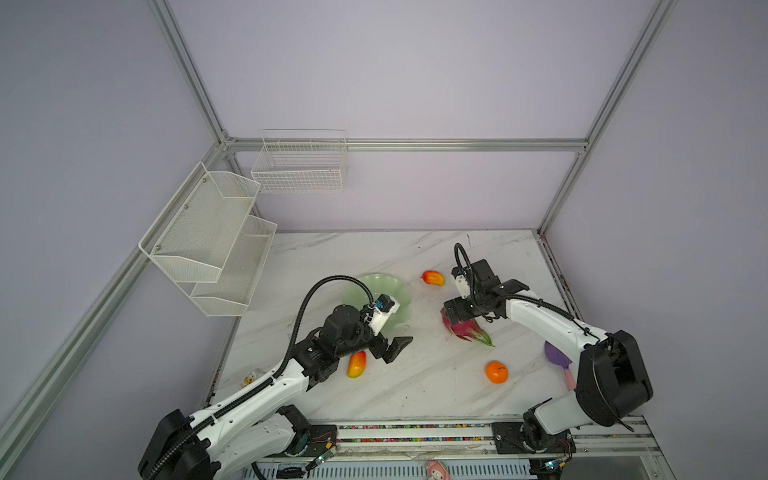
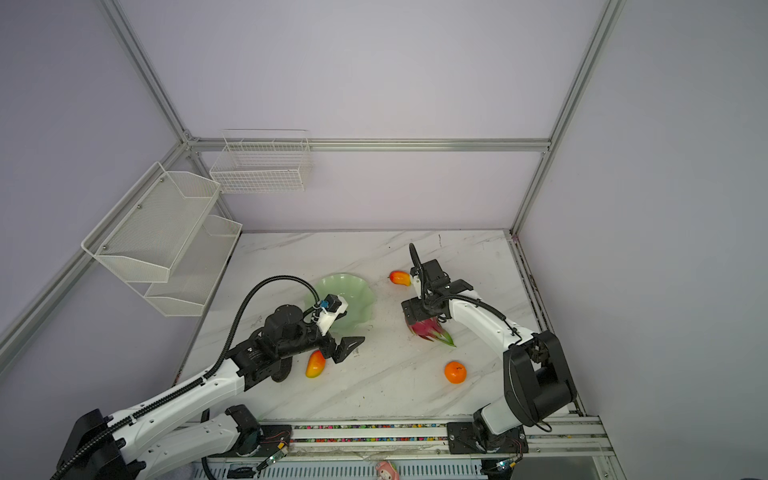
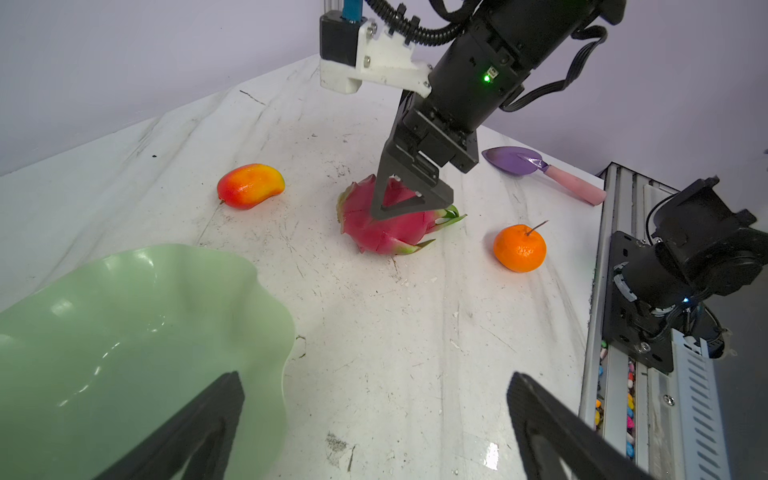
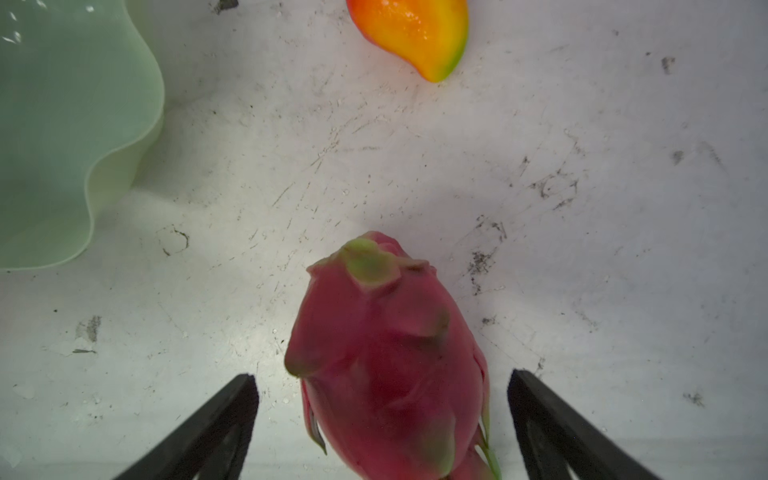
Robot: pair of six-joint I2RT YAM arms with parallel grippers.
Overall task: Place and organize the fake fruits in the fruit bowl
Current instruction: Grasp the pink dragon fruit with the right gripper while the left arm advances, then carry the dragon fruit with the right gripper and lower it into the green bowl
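Note:
The pale green fruit bowl sits mid-table, partly hidden by my left wrist. My left gripper hovers open and empty beside the bowl's near rim. A mango lies just under that arm. My right gripper is open and straddles the magenta dragon fruit, with gaps on both sides. A second mango lies beyond it. The tangerine rests nearer the front.
A purple toy shovel lies under the right arm near the table's right edge. White wire baskets hang on the left and back walls. A rail with coloured beads runs along the front edge.

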